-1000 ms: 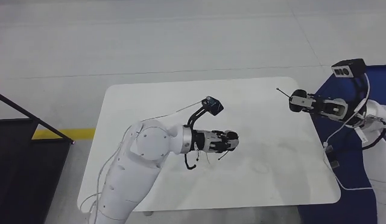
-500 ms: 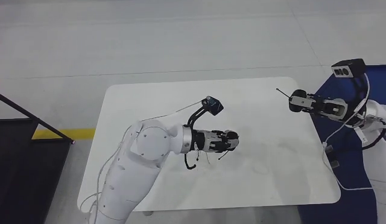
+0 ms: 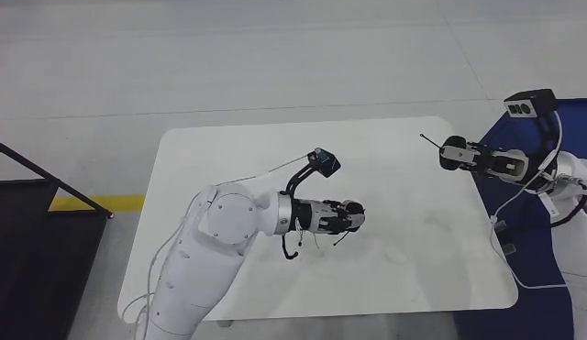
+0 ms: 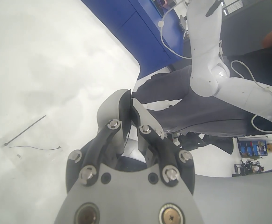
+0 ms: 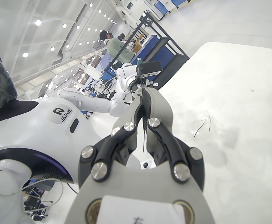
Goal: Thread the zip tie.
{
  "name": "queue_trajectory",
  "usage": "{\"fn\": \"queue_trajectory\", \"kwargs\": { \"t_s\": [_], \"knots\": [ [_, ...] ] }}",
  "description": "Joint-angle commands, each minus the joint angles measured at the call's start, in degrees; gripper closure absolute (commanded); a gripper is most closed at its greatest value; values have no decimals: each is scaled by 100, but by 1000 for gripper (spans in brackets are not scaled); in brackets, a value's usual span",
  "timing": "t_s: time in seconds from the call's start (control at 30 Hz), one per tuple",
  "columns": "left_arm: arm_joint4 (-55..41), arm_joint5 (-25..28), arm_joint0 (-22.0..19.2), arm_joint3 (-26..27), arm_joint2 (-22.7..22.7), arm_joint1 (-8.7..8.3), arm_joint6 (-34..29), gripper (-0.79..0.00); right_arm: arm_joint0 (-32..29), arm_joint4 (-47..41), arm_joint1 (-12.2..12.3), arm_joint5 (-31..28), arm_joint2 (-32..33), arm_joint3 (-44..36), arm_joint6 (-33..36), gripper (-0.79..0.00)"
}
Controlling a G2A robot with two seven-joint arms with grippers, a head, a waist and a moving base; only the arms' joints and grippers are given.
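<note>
Arms stretched out over table (image 3: 413, 267), right gripper (image 5: 143, 95) clamping zip tie (image 3: 428, 141), left gripper (image 4: 128, 99) pinched on thin black strand (image 4: 126, 138).

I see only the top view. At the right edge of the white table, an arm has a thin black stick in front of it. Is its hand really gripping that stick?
Observer: Yes. The right hand is shut on it: a thin black plastic zip tie, its strap passing between the fingers.
Operator: What is the faint mark on the table?
Observer: A loose black zip tie and a thinner black strand lie there, close together.
Operator: Is the other one open?
Observer: No. The left hand is shut; a thin dark line runs between its fingers, and I cannot tell what it is.
</note>
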State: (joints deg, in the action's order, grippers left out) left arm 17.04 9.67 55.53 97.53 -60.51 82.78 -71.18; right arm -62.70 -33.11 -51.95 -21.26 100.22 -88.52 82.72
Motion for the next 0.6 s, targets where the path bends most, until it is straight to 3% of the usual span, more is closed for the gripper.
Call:
{"fn": "queue_trajectory", "kwargs": {
  "t_s": [0.0,0.07,0.17,0.37,0.47,0.57],
  "knots": [
    [90,-5,-73,-17,145,-35,-587,0,0,0,0,0,0,0,0,0],
    [557,31,-177,-75,358,-63,-870,0,0,0,0,0,0,0,0,0],
    [979,164,-257,-221,709,-54,-762,0,0,0,0,0,0,0,0,0],
    [2318,402,-509,-517,1388,11,184,0,0,0,0,0,0,0,0,0],
    [3404,-29,-619,-591,1621,20,426,0,0,0,0,0,0,0,0,0],
    [3486,-64,-620,-576,1652,22,434,0,0,0,0,0,0,0,0,0]
  ]
}}
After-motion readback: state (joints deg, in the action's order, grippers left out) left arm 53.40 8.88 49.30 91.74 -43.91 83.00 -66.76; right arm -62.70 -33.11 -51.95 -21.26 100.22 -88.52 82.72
